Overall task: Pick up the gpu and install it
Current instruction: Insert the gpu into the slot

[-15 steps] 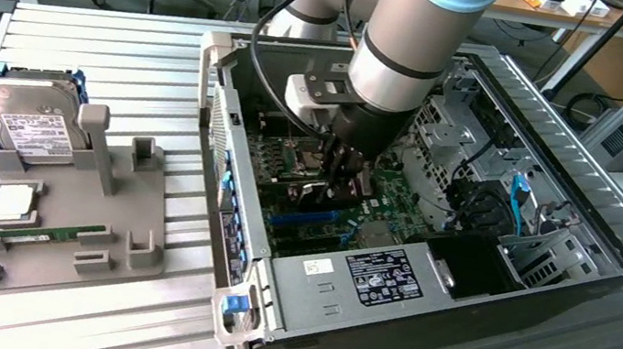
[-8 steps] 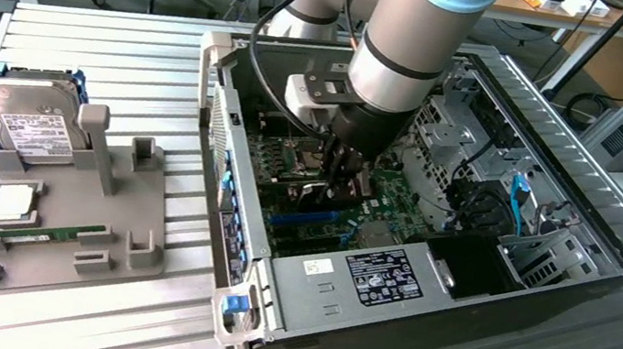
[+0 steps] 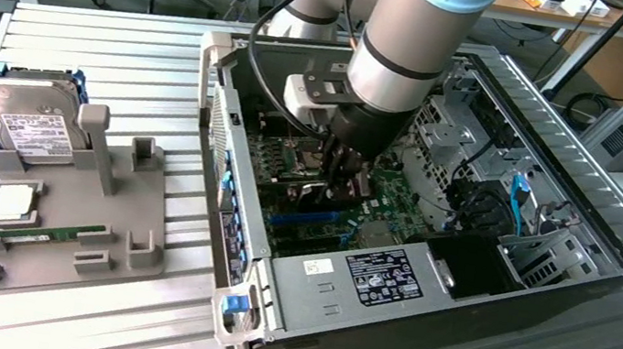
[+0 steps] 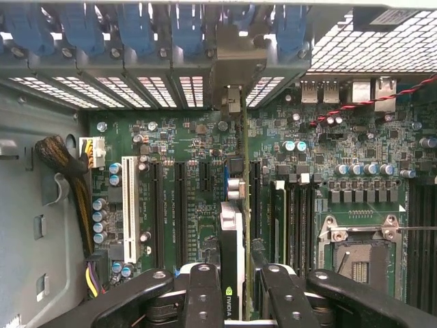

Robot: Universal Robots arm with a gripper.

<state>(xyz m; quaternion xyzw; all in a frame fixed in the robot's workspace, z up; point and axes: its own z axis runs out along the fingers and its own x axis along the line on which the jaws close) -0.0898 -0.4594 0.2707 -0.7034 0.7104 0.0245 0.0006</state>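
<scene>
Gripper [image 4: 237, 290] state: black fingers [image 4: 203, 294] clamped on both faces of the gpu [image 4: 231, 229], a thin green circuit-board card with a black cooler, seen edge-on in the wrist view. Card position: upright inside the open grey metal computer case [image 3: 292, 301], directly over the green motherboard [image 4: 184, 147], parallel to the black expansion slots [image 4: 181, 205], with its silver end bracket [image 4: 233, 96] at the rear slot openings. Whether the card is seated in a slot cannot be told. At the exterior view's left, a grey moulded fixture [image 3: 70, 222] on the slatted metal table [image 3: 84, 39] carries a silver hard drive with white label [image 3: 28, 128] and a narrow green memory stick [image 3: 36, 235].
</scene>
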